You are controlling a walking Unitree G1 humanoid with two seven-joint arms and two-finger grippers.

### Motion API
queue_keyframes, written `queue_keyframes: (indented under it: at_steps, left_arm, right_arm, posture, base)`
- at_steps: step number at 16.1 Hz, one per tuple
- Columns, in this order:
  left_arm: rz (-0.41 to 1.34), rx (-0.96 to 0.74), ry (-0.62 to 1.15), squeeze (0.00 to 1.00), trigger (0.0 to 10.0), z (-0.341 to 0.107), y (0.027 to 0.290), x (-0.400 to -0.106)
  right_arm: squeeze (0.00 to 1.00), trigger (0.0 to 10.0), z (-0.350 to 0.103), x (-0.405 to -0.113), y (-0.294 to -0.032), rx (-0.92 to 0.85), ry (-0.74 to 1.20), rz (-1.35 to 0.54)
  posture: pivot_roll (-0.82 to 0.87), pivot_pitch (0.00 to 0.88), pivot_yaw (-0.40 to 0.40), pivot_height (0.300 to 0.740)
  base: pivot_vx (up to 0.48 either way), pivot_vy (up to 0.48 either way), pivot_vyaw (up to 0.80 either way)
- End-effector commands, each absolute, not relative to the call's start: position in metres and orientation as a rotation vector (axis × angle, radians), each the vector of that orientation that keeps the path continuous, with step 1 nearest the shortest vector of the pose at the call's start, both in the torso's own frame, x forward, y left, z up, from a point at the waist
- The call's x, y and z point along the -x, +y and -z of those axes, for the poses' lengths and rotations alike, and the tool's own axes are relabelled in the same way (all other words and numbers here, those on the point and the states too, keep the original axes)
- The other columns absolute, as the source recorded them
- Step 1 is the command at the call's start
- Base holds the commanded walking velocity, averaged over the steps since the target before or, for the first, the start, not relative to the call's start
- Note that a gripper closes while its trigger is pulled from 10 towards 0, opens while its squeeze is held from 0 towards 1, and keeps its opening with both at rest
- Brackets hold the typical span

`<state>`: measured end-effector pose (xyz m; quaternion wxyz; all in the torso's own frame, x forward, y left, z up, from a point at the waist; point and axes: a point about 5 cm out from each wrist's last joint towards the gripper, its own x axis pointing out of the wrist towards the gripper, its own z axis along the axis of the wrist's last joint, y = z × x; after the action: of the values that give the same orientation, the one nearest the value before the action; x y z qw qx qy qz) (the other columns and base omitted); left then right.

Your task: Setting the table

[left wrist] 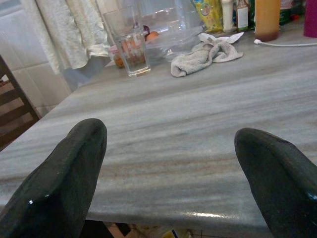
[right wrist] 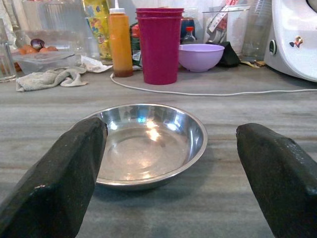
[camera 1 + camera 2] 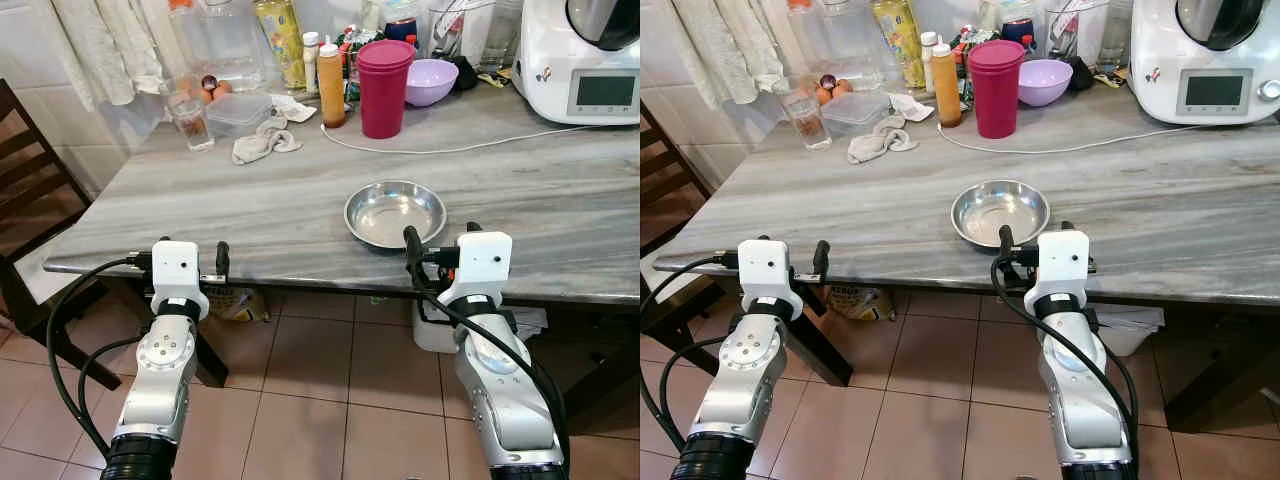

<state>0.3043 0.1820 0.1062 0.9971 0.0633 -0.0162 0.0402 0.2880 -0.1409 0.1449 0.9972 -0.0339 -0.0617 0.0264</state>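
Note:
A shallow steel bowl (image 3: 395,213) sits empty on the grey marble table (image 3: 240,215), close to the front edge. My right gripper (image 3: 440,242) hovers at that edge just in front of the bowl, open. The right wrist view has the bowl (image 2: 148,144) lying between and beyond the two spread black fingers (image 2: 54,183). My left gripper (image 3: 180,262) is open too, held at the table's front left edge over bare tabletop. A drinking glass (image 1: 128,42) and a crumpled cloth (image 1: 205,53) lie far ahead of it.
Along the back stand stacked magenta tumblers (image 3: 384,88), a purple bowl (image 3: 431,81), an orange sauce bottle (image 3: 331,84), a plastic container (image 3: 238,112) and a white kitchen appliance (image 3: 585,60). Its white cable (image 3: 450,148) crosses the table. A dark wooden chair (image 3: 30,200) stands at the left.

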Motion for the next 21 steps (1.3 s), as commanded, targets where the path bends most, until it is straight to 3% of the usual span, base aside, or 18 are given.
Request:
queue_keyframes:
  at_steps: [1, 15, 17, 21]
  left_arm:
    - [0.05, -0.024, 0.0, 0.0, 10.0, -0.099, 0.171, -0.297]
    - [0.05, -0.024, 0.0, 0.0, 10.0, -0.099, 0.171, -0.297]
    - [0.078, 0.027, -0.084, 0.0, 10.0, -0.115, 0.158, -0.312]
    - [0.101, 0.037, -0.086, 0.0, 10.0, -0.116, 0.153, -0.314]
  right_arm:
    - [0.0, 10.0, -0.103, -0.304, -0.127, -0.049, 0.082, -0.019]
    - [0.0, 10.0, -0.103, -0.304, -0.127, -0.049, 0.082, -0.019]
    - [0.0, 10.0, -0.131, -0.305, -0.129, 0.008, -0.047, -0.08]
    - [0.0, 10.0, -0.13, -0.307, -0.132, 0.012, -0.059, -0.063]
  posture:
    - [-0.11, 0.0, 0.047, 0.74]
    - [-0.11, 0.0, 0.047, 0.74]
    - [-0.18, 0.0, 0.028, 0.74]
    - [-0.2, 0.0, 0.043, 0.74]
  base:
    - [0.0, 0.0, 0.0]
    - [0.0, 0.0, 0.0]
    - [0.0, 0.0, 0.0]
    - [0.0, 0.0, 0.0]
